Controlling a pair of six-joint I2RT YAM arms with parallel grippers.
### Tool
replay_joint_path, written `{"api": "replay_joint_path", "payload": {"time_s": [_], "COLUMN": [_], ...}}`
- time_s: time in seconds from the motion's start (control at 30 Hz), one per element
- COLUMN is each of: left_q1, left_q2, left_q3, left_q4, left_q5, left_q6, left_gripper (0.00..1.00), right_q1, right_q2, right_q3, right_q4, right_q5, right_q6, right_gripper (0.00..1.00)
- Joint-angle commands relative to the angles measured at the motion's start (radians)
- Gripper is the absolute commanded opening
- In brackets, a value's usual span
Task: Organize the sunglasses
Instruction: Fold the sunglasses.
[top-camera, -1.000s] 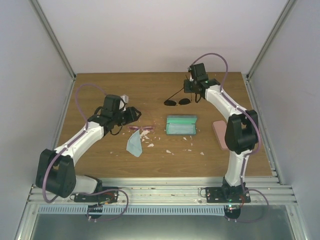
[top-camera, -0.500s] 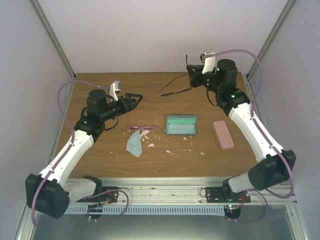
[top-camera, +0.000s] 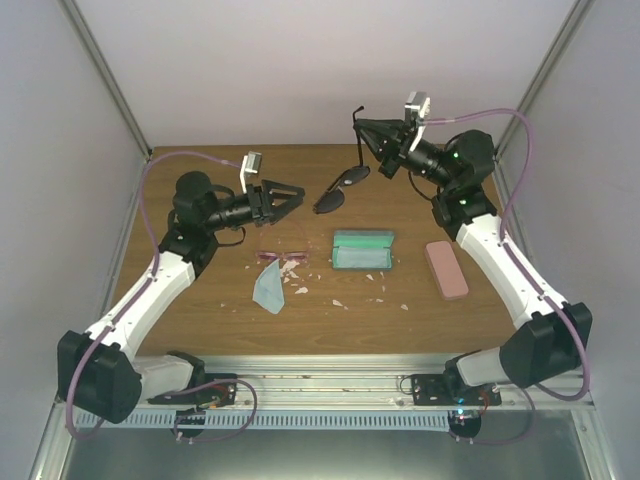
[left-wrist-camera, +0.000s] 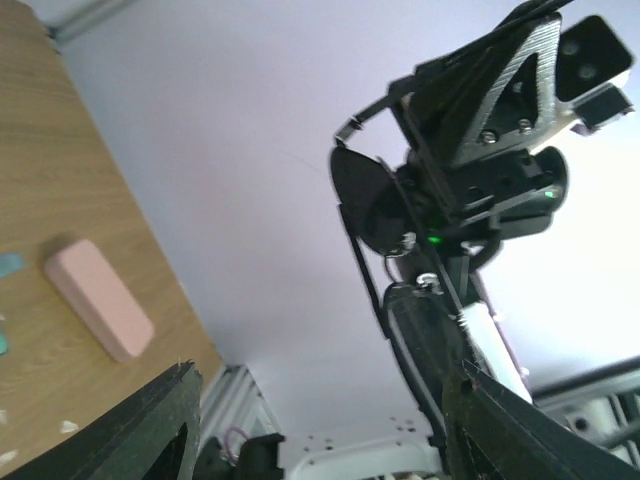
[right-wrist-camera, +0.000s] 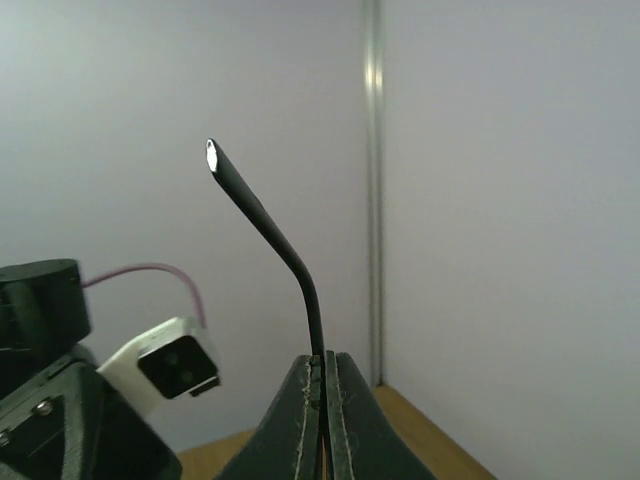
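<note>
We log right gripper (top-camera: 366, 130) pinching one temple of black sunglasses (top-camera: 340, 188), lenses hanging below its tips, left gripper (top-camera: 288, 204) spread, pink sunglasses (top-camera: 282, 257) lying beneath it

The wooden tabletop (top-camera: 420, 330) in front of my arms carries the pink-framed sunglasses (top-camera: 283, 257) left of centre. A light blue cloth (top-camera: 268, 290) lies just beside them on my near side. A blue-green case (top-camera: 362, 250) sits at the centre, a pink case (top-camera: 446, 270) lies to its right, and small white scraps (top-camera: 338, 302) are scattered around.
</note>
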Motion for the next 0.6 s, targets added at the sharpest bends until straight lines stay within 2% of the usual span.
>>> {"api": "replay_joint_path", "payload": {"time_s": [0.0, 0.13, 0.27, 0.57], "left_q1": [-0.028, -0.075, -0.098, -0.145], "left_q2": [0.024, 0.063, 0.098, 0.146], "left_q3": [0.02, 0.019, 0.005, -0.016], "left_q4": [0.247, 0.356, 0.438, 0.591], "left_q5": [0.118, 0.139, 0.139, 0.156], "left_q6": [-0.17, -0.264, -0.326, -0.422], "left_gripper": [0.65, 0.58, 0.44, 0.44], "right_q1": [0.012, 0.031, 0.038, 0.057], "right_q2": [0.02, 0.032, 0.048, 0.086], "right_q3": [-0.028, -0.025, -0.018, 0.015], "right_q4": [0.261, 0.314, 0.353, 0.382], "right_q5": [-0.163, -0.213, -0.245, -0.283], "right_q6": [0.085, 0.108, 0.145, 0.169], "right_gripper": [0.01, 0.01, 0.01, 0.01]}}
